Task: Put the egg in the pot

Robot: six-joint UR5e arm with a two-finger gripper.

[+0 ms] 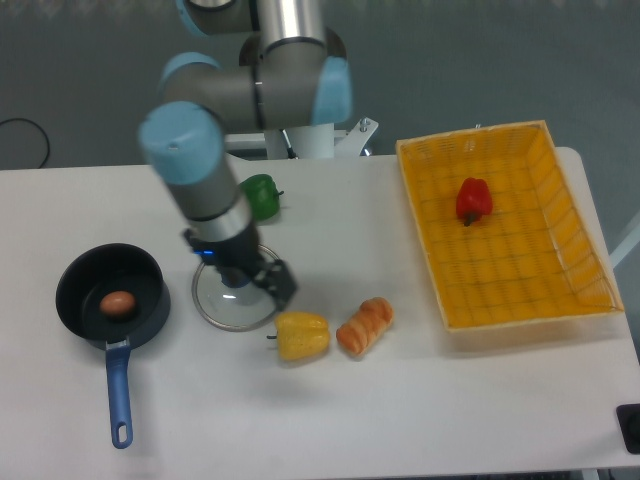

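Egg (118, 302) sits alone in the middle of the pot (75, 285), the dark saucepan at the left end of the white table (400, 400), its blue handle pointing toward the near edge. Nothing touches the egg. The gripper (262, 280) hangs well to the right of the pot, over the round glass lid (215, 308) (most of the lid, knob included, is hidden under the wrist). From where I stand the fingers blur into one dark shape, so I cannot tell whether they are spread or closed; I see nothing held between them.

Behind the arm a green pepper (265, 192) peeks out, partly covered by the grey forearm. Just right of the lid's near rim lies a yellow pepper (302, 335), and beside that, almost touching, a striped orange croissant-like piece (365, 325). Farther right, a yellow basket (575, 250) takes up that end of the table, with a red pepper (473, 199) lying in its far half. The arm's base stands at the back edge of the table.
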